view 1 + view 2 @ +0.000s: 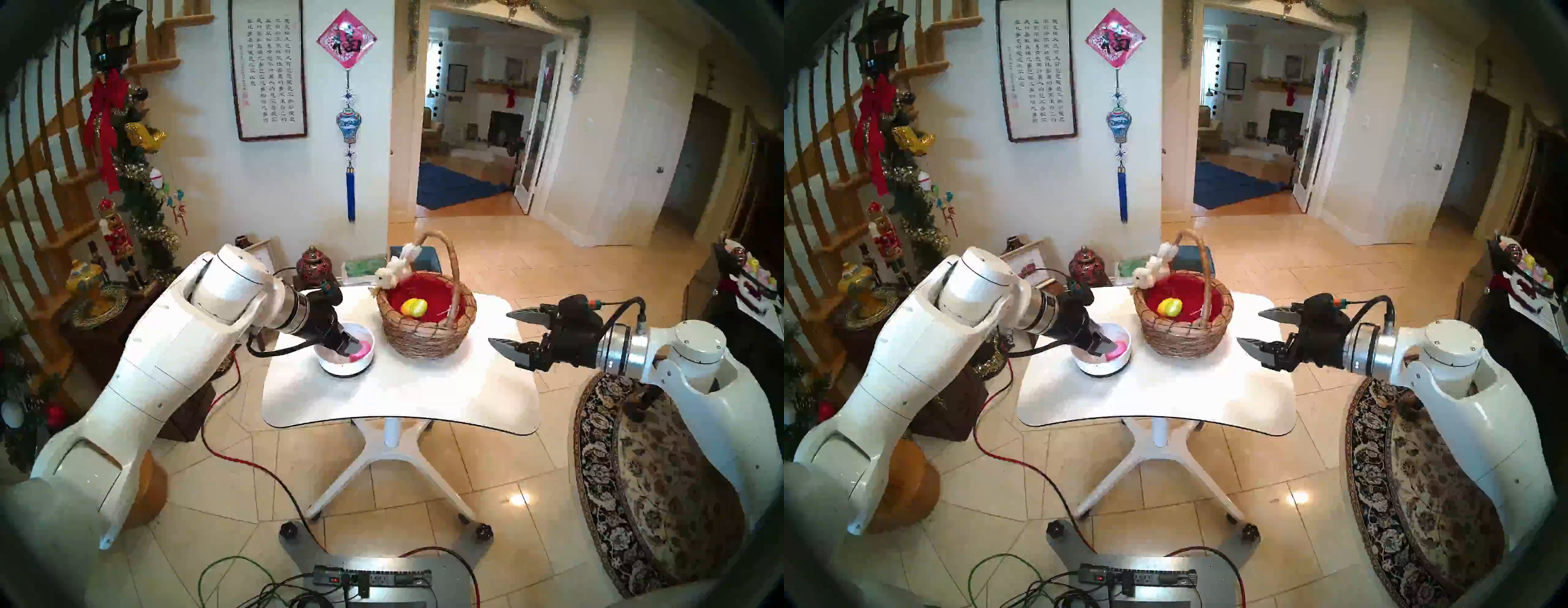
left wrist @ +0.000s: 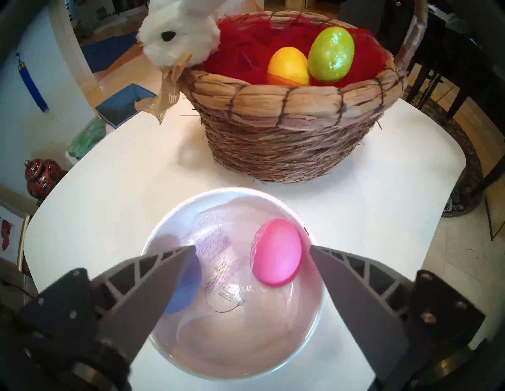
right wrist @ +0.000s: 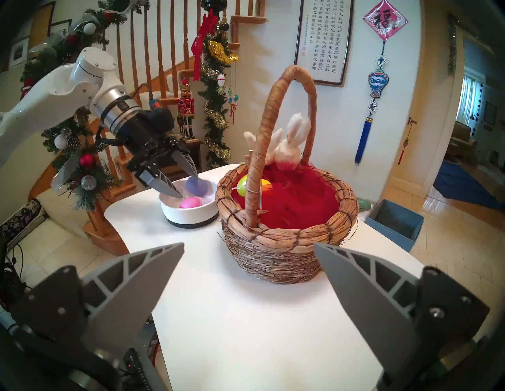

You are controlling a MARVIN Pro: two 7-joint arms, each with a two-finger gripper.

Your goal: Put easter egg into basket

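Reaching down into the white bowl, the left gripper has its jaws spread wide and empty, a pink egg between the fingertips and a purple egg at the left one. Above the bowl in the left wrist view stands the wicker basket on the white table, holding a yellow egg and a glittery green egg. At right in the head view, the right gripper hangs parted beside the basket, holding nothing.

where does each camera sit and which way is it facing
Head left: high, looking down at the table; both arms show.
Head right: nearly the same picture.
Left wrist: over the bowl, facing the basket; own open left gripper.
Right wrist: at the table's side, facing the basket; own open right gripper, plus the left arm.
Shared: basket, bowl and pink egg.
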